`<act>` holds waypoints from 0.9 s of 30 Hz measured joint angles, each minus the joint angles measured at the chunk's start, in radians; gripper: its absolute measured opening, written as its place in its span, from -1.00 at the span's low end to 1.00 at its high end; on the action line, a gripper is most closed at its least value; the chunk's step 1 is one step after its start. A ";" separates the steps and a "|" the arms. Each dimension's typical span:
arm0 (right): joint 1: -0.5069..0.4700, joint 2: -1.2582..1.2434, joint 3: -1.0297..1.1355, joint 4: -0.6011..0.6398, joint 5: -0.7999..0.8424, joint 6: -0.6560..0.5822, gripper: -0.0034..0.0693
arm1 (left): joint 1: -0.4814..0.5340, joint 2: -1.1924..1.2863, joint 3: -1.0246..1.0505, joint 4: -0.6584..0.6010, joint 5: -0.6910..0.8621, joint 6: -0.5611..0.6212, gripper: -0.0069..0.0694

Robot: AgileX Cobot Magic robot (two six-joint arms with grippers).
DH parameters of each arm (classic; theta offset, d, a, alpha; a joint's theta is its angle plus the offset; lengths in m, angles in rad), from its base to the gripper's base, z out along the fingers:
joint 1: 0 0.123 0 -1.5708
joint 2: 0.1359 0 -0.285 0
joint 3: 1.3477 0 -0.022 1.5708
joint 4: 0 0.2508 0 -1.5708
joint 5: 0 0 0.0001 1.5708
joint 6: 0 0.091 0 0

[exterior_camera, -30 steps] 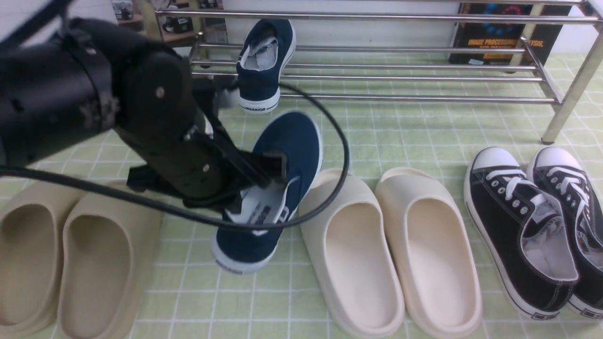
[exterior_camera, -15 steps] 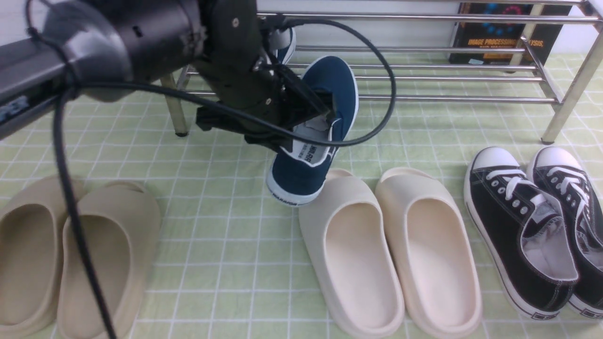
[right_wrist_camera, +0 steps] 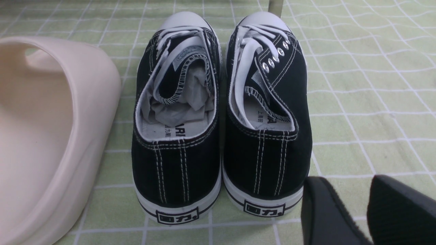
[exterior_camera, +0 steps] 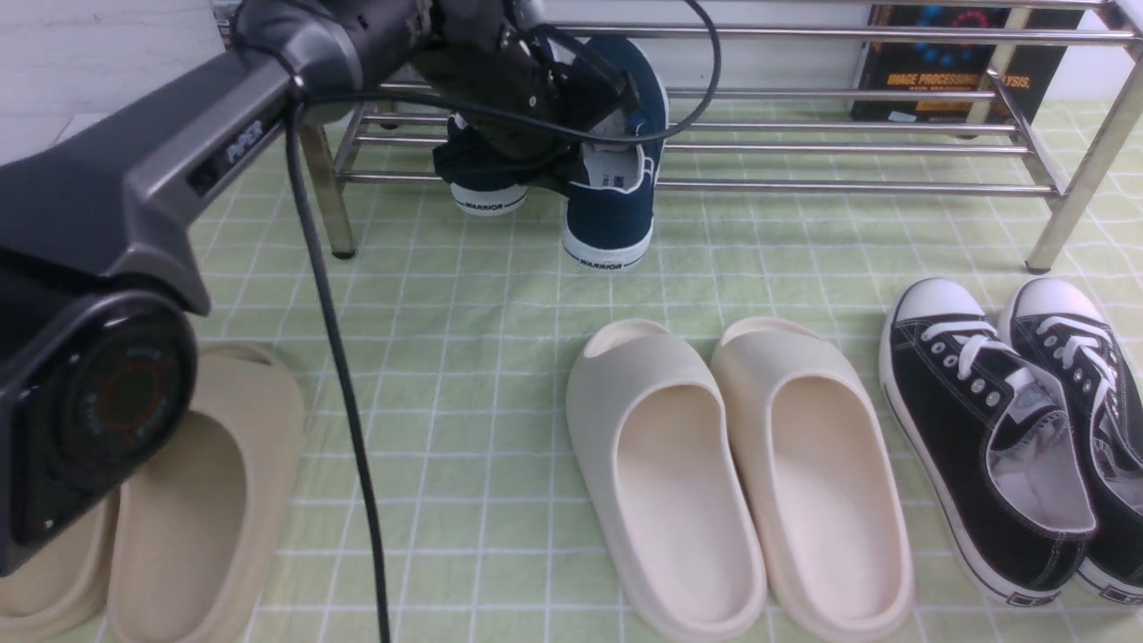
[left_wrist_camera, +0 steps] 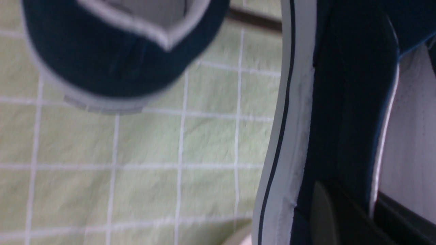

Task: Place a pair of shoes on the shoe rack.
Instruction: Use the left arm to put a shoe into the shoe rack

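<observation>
navy slip-ons (exterior_camera: pixel 616 214): two are showing in the front view, making one pair.
cream foam slides (exterior_camera: pixel 665 482): two are lying in view, making one pair.
beige foam slides (exterior_camera: pixel 205 500): two are showing, one of them mostly hidden behind the arm.
black lace-up sneakers (exterior_camera: pixel 982 429): two are showing, making one pair; the right wrist view is showing both as well.
shoes in all: eight are showing, in four pairs.
chrome shoe rack (exterior_camera: pixel 1085 170): one is standing in view.
lower-shelf tubes (exterior_camera: pixel 804 147): four are showing.
dark printed book or box (exterior_camera: pixel 946 80): one is showing behind the rack.
robot arms: one is showing in the front view, the left arm (exterior_camera: pixel 179 152).
green checked cloth (exterior_camera: pixel 464 375): one is covering the surface.
</observation>
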 joint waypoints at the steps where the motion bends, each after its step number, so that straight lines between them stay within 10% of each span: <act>1: 0.000 0.000 0.000 0.000 0.000 0.000 -0.25 | 0.002 0.020 -0.030 0.000 0.000 0.000 -0.82; 27: 0.000 0.000 0.000 0.000 0.000 0.000 -0.25 | 0.041 0.157 -0.223 0.015 -0.081 0.004 -0.79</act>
